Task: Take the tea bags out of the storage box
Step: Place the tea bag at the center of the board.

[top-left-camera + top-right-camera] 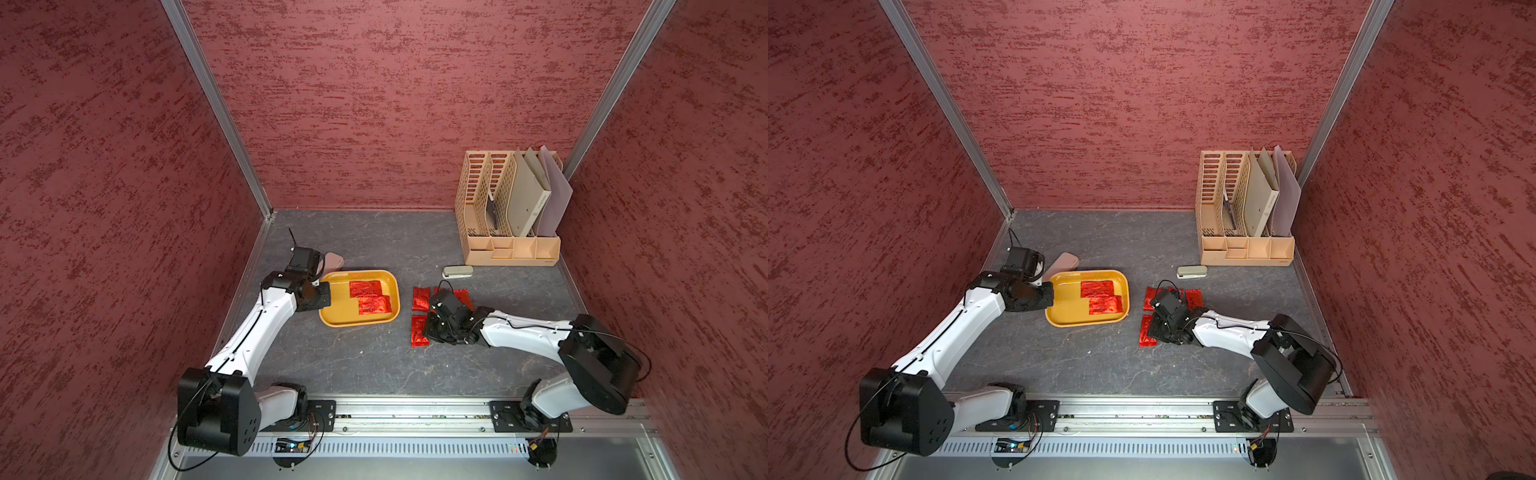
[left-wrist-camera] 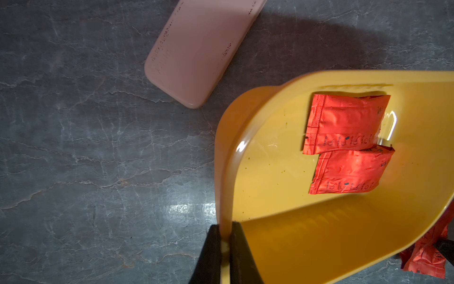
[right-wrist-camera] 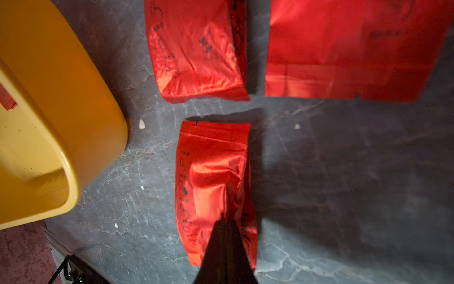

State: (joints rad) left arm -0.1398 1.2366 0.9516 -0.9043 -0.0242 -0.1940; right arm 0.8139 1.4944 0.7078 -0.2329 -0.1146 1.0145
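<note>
- Jaws of the left gripper (image 2: pixel 225 242) pinch the storage box (image 2: pixel 294 246) rim
- right gripper (image 3: pixel 224 222) jaws clamp one tea bag (image 3: pixel 211 169) beside the box
- two tea bags (image 1: pixel 370 297) lie inside

You've got no readable text: dark print on the tea bags (image 2: pixel 344 123) and marks on the pink case (image 2: pixel 196 49) are illegible.

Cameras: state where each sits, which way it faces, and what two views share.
Both top views: high above the front rail, looking down at the table; left arm and right arm show.
Left wrist: on its arm, looking along the left jaws, shut on the storage box rim; two tea bags inside.
Right wrist: on its arm, looking down past the right jaws, shut on a tea bag.
Shared: both wrist views show the storage box.
</note>
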